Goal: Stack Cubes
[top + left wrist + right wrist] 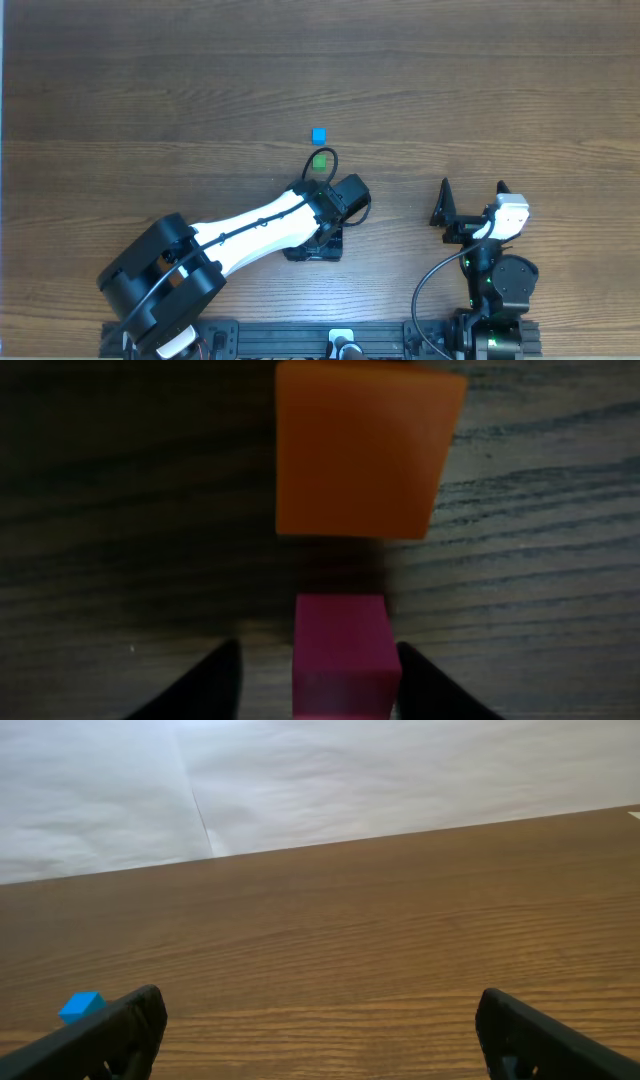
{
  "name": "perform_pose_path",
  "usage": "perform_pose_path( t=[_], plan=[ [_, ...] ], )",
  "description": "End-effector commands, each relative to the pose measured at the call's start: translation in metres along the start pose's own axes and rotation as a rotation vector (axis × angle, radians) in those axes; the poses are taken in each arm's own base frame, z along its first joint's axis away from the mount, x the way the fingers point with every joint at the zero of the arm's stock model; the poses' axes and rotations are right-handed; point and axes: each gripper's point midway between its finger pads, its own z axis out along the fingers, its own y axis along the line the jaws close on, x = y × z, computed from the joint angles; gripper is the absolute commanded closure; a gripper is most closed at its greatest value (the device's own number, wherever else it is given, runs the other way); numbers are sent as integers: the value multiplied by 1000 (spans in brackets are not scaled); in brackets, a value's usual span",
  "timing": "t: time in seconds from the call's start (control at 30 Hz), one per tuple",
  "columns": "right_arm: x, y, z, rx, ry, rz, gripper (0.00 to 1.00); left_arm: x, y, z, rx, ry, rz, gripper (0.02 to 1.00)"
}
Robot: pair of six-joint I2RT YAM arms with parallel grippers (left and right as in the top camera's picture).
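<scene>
Four cubes: blue cube (318,135), green cube (320,161), orange cube (365,450), magenta cube (342,655) inside spread left gripper (318,655); right gripper (320,1005) spread.

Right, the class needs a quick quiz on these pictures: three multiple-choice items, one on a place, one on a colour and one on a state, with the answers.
1. Which cube sits between the fingers of the left tool? A red cube; B magenta cube; C yellow cube.
2. In the top view, which cube lies farthest from the arm bases? A blue cube; B red cube; C white cube.
3. How is the right tool? A open, empty; B shut on a cube; C shut, empty.
Answers: B, the magenta cube stands in the gap. A, the blue cube lies beyond the green cube. A, its fingers stand wide apart with bare table between them.
</scene>
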Motion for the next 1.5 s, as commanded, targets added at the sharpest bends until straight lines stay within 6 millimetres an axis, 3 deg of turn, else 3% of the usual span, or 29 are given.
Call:
perform_pose_path(
  t=[0.03,0.2,0.43,0.53,0.77,1.23,1.5],
  plan=[
    [2,1,0,-5,2,5,7,1,4,6,-21,1,13,641],
    [2,1,0,-5,3,5,9,0,3,6,-19,-2,13,759],
    [2,1,0,-6,2,5,7,0,3,6,-18,-2,13,849],
    [2,1,0,-5,3,5,9,0,3,6,-18,-1,13,976],
    [2,1,0,-6,3,5,9,-1,1,0,-5,-12,26,978],
    [2,1,0,-5,2,5,9,-48,-4,-95,38,-179,98,980],
    [2,1,0,-5,3,5,7,-79,0,-124,59,-212,96,982]
  ],
)
